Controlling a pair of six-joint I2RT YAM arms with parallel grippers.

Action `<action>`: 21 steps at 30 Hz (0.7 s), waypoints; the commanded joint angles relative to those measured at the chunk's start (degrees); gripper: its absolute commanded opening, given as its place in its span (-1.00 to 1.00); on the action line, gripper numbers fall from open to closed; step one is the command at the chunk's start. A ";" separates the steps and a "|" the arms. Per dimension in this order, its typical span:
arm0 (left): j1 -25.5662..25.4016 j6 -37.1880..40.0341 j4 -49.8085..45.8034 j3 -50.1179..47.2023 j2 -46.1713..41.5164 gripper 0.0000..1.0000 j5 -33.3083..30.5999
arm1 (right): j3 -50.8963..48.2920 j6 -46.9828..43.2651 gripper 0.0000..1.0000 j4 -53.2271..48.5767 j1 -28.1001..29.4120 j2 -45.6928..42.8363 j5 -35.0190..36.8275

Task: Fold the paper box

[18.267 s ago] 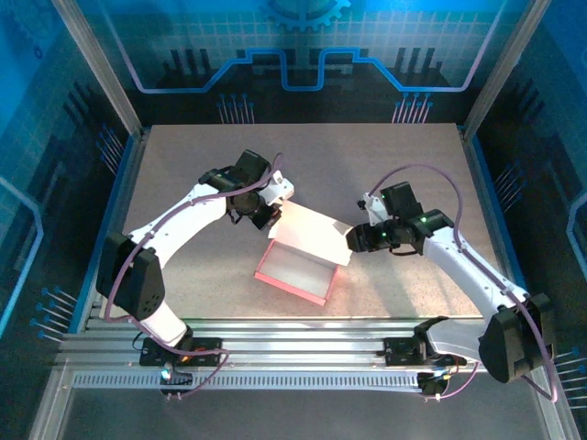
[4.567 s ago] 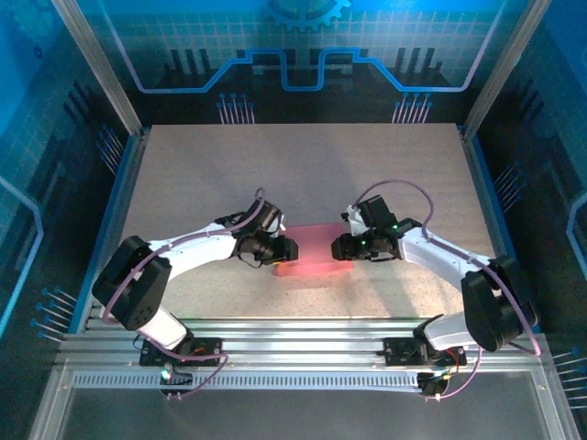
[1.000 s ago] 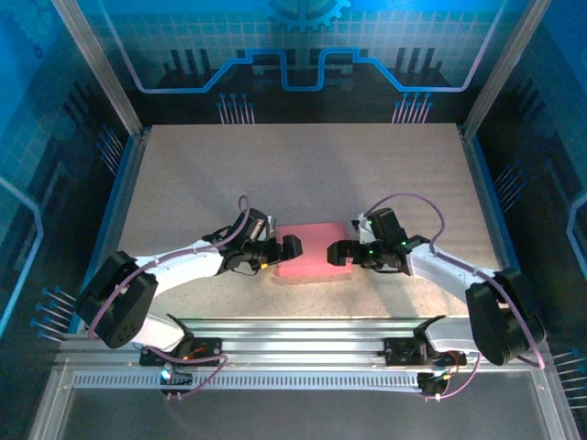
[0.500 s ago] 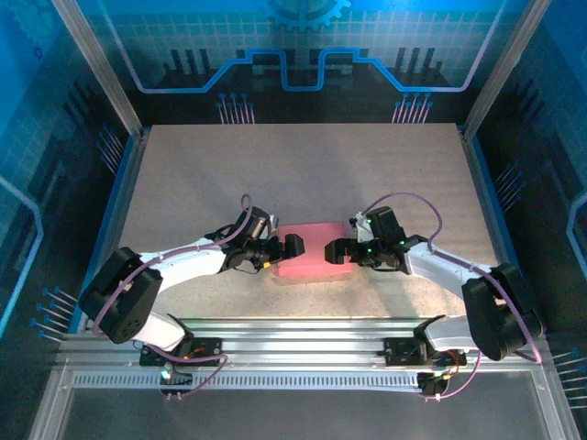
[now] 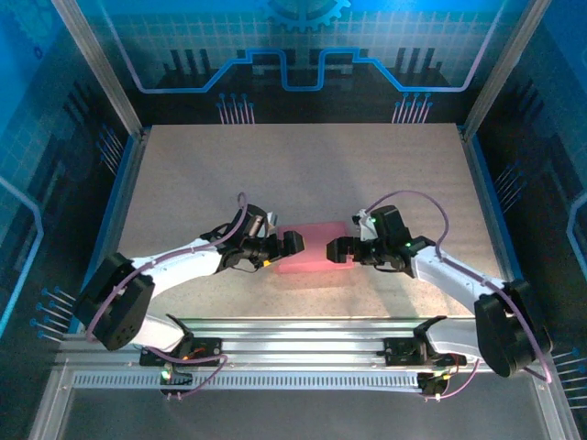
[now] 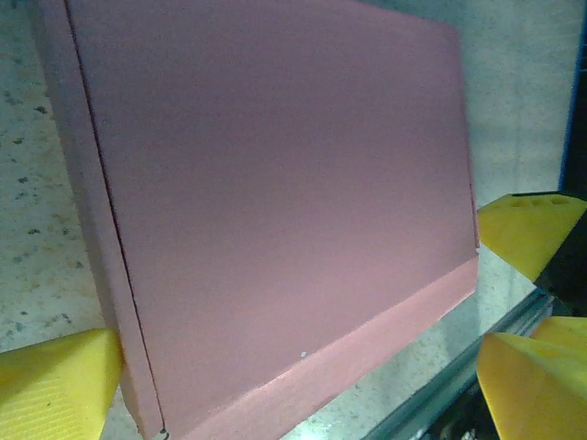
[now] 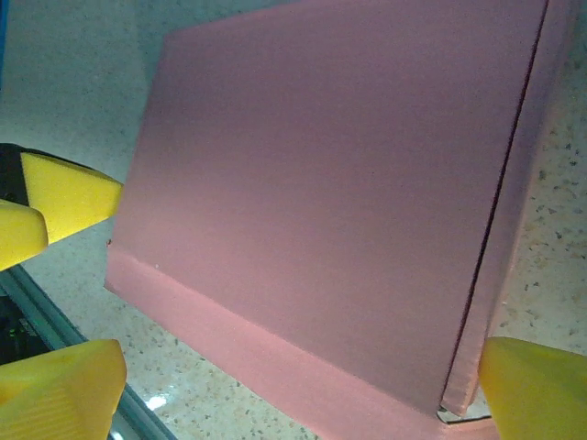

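Note:
The paper box [image 5: 312, 249] lies shut and flat on the table near its front edge, pink lid up. My left gripper [image 5: 290, 243] is at the box's left end and my right gripper [image 5: 336, 248] at its right end, and they face each other across the lid. In the left wrist view the paper box [image 6: 275, 183] spreads below my open left gripper [image 6: 293, 371], whose yellow fingertips [image 6: 60, 376] stand wide apart. In the right wrist view the paper box [image 7: 339, 183] lies under my open right gripper [image 7: 298, 390]. Nothing is pinched by either gripper.
The speckled table [image 5: 303, 165] stretches behind the box. A metal rail [image 5: 293, 330] runs along the front edge just below the box, and frame posts and blue walls stand at the sides and back.
Both grippers have moved down and across to the two ends of the box. The box was open earlier and is now shut, and both grippers have opened wide.

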 commanded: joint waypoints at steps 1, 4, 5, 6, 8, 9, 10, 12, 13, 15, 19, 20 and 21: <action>0.06 -1.85 -1.47 3.46 -3.57 0.99 3.22 | 2.95 -0.32 0.98 -3.52 -0.19 -3.03 -0.82; 0.22 -2.77 -4.03 4.85 -5.03 0.99 3.13 | 4.43 0.54 0.99 -5.93 -0.28 -5.28 -0.10; 0.35 -2.97 -4.93 5.23 -5.34 0.99 3.14 | 4.82 0.86 0.99 -6.64 -0.28 -5.92 0.29; 0.36 -3.12 -5.82 5.64 -5.87 0.99 3.14 | 5.29 1.16 0.99 -7.54 -0.41 -6.75 0.48; 0.52 -3.56 -7.00 6.20 -6.66 0.99 3.30 | 6.17 1.68 0.99 -8.97 -0.45 -8.03 0.69; 0.60 -3.84 -7.42 6.44 -6.99 0.99 3.46 | 6.65 2.04 1.00 -9.74 -0.54 -8.52 0.76; 0.64 -4.35 -7.80 6.65 -7.18 0.99 3.82 | 7.21 2.47 1.00 -10.48 -0.59 -8.94 0.86; 0.75 -5.10 -8.43 6.96 -7.36 0.99 4.16 | 7.96 3.26 1.00 -11.63 -0.65 -9.43 0.76; 0.70 -5.48 -8.70 7.09 -7.45 0.99 4.42 | 8.27 3.76 0.99 -12.12 -0.74 -9.68 0.68; 0.77 -6.03 -9.29 7.32 -7.67 0.99 4.37 | 8.64 4.71 0.99 -12.54 -0.74 -10.03 0.26; 1.61 -7.73 -10.35 8.02 -8.06 0.99 4.86 | 9.00 6.10 0.99 -13.21 -0.72 -10.84 -0.15; 1.81 -8.01 -10.35 8.22 -8.13 0.99 5.10 | 9.10 6.32 1.00 -13.50 -0.75 -10.93 0.00; 2.17 -8.47 -10.48 8.46 -8.07 0.99 5.36 | 9.18 6.46 0.99 -14.02 -0.72 -10.95 0.22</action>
